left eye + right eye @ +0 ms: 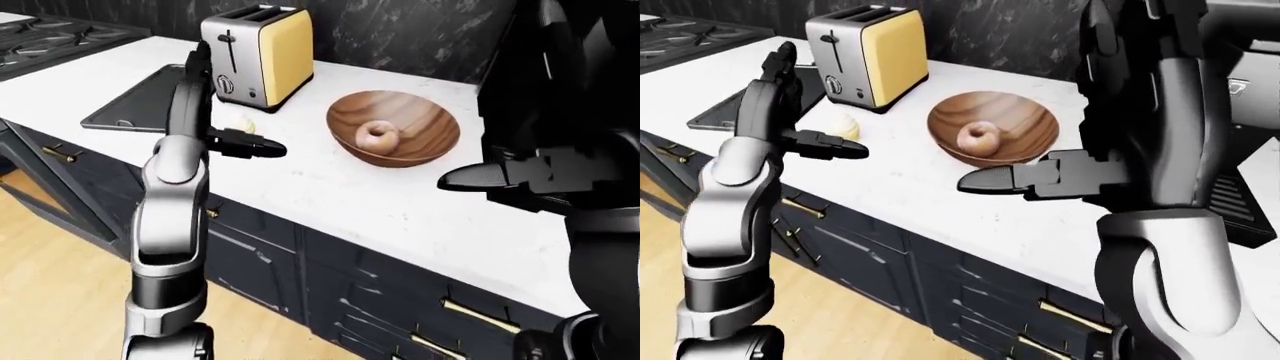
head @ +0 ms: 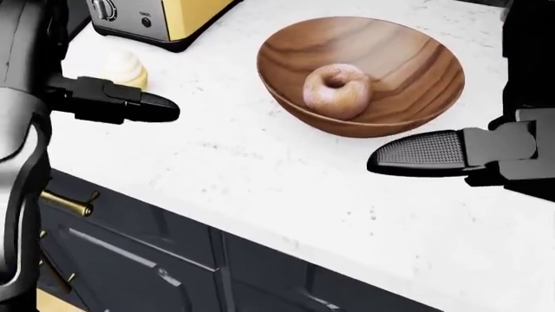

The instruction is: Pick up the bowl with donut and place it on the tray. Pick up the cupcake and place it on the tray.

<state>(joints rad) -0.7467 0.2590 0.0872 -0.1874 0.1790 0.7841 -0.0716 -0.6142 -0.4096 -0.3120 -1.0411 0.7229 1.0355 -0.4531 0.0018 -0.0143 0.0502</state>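
On the white bench [image 2: 260,188] I count one wooden bowl [image 2: 408,78] with one donut [image 2: 336,91] tilted inside, hole facing up and left, one cupcake [image 1: 845,125] upright by the yellow toaster [image 1: 262,52], and one dark tray [image 1: 145,105] farther left. Neither robot hand holds anything: left robot hand [image 2: 117,101] extended just beside the cupcake, right robot hand [image 2: 451,155] outstretched beside the bowl.

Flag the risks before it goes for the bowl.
1. The left hand hovers right beside the cupcake; a sideways sweep could likely topple it.
2. The wooden bowl is wide and the donut lies loose inside; tilting during a lift may roll it out.
3. The toaster stands between the bowl and the tray, so the carry path could clip it.
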